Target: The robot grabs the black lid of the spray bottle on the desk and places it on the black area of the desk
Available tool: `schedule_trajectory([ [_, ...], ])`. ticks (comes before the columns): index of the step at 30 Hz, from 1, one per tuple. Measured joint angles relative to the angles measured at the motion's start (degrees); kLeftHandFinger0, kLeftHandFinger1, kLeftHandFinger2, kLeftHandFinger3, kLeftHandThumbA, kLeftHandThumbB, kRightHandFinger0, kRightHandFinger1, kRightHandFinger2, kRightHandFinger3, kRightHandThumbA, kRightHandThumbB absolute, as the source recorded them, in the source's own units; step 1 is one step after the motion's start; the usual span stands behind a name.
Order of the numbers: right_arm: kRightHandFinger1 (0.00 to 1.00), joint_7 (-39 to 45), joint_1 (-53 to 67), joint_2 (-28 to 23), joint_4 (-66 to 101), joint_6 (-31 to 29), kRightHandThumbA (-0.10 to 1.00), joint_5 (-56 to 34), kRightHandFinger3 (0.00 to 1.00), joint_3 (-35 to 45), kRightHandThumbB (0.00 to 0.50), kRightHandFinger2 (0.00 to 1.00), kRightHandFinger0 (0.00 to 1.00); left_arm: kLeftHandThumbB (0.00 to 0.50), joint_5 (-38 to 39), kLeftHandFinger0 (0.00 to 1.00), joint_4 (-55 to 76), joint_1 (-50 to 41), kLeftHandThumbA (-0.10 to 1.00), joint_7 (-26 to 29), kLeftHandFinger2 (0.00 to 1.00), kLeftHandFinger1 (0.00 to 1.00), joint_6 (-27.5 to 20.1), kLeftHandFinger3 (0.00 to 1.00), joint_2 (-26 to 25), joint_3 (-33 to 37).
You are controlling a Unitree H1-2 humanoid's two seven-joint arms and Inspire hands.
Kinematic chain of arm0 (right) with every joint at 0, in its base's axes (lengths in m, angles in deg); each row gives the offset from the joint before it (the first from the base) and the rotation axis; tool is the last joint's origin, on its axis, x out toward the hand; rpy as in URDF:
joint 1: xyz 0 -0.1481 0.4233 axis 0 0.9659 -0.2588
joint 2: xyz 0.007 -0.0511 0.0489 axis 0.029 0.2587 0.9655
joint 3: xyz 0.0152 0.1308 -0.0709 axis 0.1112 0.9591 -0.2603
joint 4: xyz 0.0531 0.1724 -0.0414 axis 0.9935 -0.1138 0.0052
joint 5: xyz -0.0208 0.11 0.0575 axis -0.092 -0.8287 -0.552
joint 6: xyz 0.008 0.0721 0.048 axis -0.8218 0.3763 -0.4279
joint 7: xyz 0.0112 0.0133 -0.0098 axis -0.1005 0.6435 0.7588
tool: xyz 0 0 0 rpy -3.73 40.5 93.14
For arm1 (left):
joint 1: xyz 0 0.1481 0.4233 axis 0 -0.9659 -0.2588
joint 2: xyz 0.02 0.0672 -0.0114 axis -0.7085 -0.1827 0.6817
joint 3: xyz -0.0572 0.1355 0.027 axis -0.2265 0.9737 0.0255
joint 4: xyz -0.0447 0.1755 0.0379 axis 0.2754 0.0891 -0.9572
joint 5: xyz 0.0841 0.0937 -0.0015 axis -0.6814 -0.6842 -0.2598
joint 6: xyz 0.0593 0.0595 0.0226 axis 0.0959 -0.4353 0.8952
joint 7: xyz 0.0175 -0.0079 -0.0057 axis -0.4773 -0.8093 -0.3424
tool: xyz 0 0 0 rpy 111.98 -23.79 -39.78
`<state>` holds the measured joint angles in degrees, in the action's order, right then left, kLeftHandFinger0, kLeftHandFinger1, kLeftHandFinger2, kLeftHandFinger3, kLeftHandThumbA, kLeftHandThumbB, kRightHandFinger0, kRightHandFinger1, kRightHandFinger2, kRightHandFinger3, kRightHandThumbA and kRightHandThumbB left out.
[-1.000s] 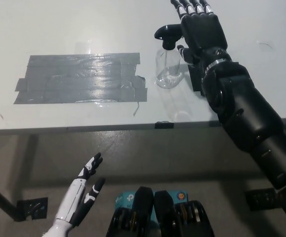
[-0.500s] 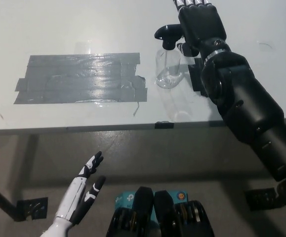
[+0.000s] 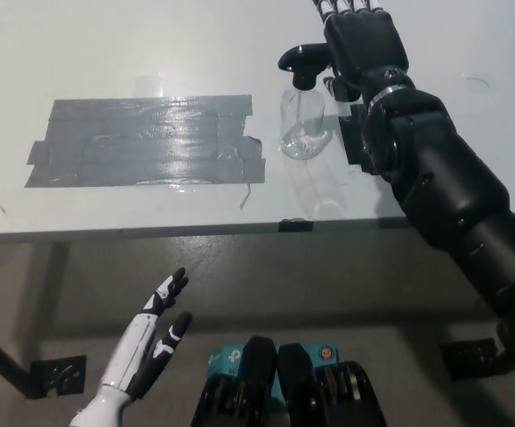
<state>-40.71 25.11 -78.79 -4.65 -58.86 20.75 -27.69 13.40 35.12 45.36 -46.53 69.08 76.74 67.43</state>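
A clear spray bottle stands upright on the white worktop, just right of a patch of silver-grey tape strips — the black area is right of the bottle, partly under the right arm. Its black lid, a trigger-style spray head, is still on the bottle, nozzle pointing to picture left.

The black right robot hand is just to the right of the lid, palm down, fingers stretched straight toward the top edge of the picture and not wrapped around anything. Whether it touches the lid cannot be told; its thumb side lies close against the spray head. The black forearm runs back over the worktop's near edge to the lower right.

The white left robot hand rests below the worktop at lower left — fingers spread and holding nothing.

A small black clip sits on the worktop's front edge.
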Motion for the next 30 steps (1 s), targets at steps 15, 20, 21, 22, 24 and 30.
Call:
schedule_trajectory([
  [15,1.0,-1.13,-1.39,0.05,-3.8,-0.25,0.83,-0.47,1.0,-0.78,0.44,1.0,1.0,0.04,-0.07,1.0,0.15,0.71,1.0,-0.47,1.0,1.0,0.01,1.0,-0.63,0.01],
  [20,1.0,-1.32,-1.96,0.31,-3.89,-0.32,0.85,-1.02,1.0,-0.61,0.421,1.0,1.0,0.027,-0.04,1.0,0.23,0.72,1.0,-0.82,1.0,1.0,0.0,1.0,-0.73,0.0],
  [21,1.0,-1.33,-2.03,0.35,-3.88,-0.33,0.87,-1.09,1.0,-0.61,0.422,1.0,1.0,0.025,-0.03,1.0,0.24,0.72,1.0,-0.91,1.0,1.0,0.0,1.0,-0.76,-0.01],
  [22,1.0,-1.33,-2.13,0.4,-3.82,-0.32,0.88,-1.17,1.0,-0.61,0.421,1.0,1.0,0.03,-0.03,1.0,0.24,0.72,1.0,-0.95,1.0,1.0,0.0,1.0,-0.78,-0.01],
  [24,1.0,-1.33,-2.26,0.5,-3.82,-0.32,0.89,-1.27,1.0,-0.6,0.419,1.0,1.0,0.025,0.02,1.0,0.25,0.72,1.0,-0.98,1.0,1.0,0.0,1.0,-0.78,-0.02],
  [30,1.0,-1.32,-2.31,0.77,-3.64,-0.32,0.94,-1.76,1.0,-0.53,0.423,1.0,1.0,0.023,0.02,1.0,0.25,0.73,1.0,-0.98,1.0,1.0,-0.03,1.0,-0.78,-0.03],
])
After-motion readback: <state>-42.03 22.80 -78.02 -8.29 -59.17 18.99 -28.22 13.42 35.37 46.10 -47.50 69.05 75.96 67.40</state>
